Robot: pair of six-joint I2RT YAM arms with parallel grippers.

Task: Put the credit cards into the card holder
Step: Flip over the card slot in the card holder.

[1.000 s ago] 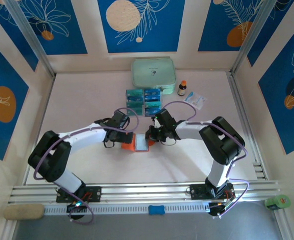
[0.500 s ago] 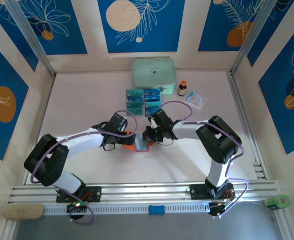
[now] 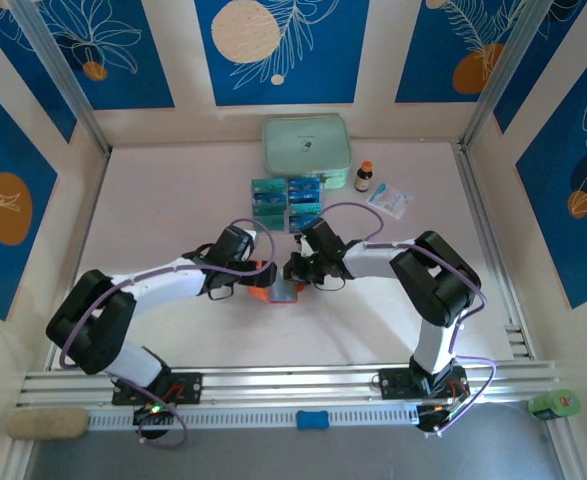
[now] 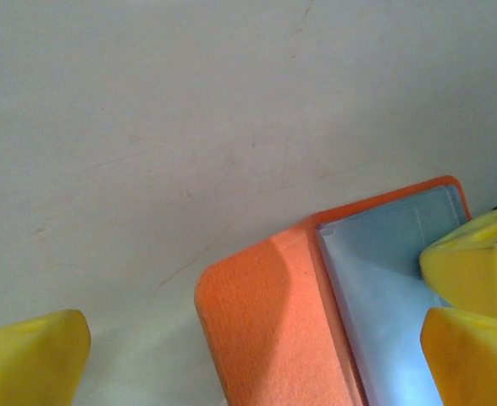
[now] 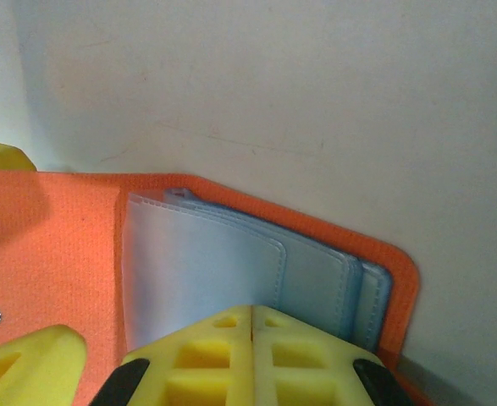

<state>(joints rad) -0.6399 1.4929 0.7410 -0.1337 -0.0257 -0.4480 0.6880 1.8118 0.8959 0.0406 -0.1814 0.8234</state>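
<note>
Cards [image 3: 285, 203] lie just beyond the open holder [image 3: 278, 292], nearer the clenched right tool [image 3: 295, 270] than the wide-spread left tool [image 3: 250, 280].

mint-green zip case [image 3: 306, 150], small bottle [image 3: 363, 177], sachet [image 3: 390, 199]

Two arms, same build: white tube links, black rounded joint housings. Left arm [image 3: 158, 283] and right arm [image 3: 378, 262] each sit on a black base plate bolted to the silver aluminium rail [image 3: 293, 385], with small lights just in front of the rail at each base. A thin purple cable [image 3: 245, 222] loops along each arm beyond the rail. Yellow plastic jaws have moulded hollow pockets and black trim behind.
</note>
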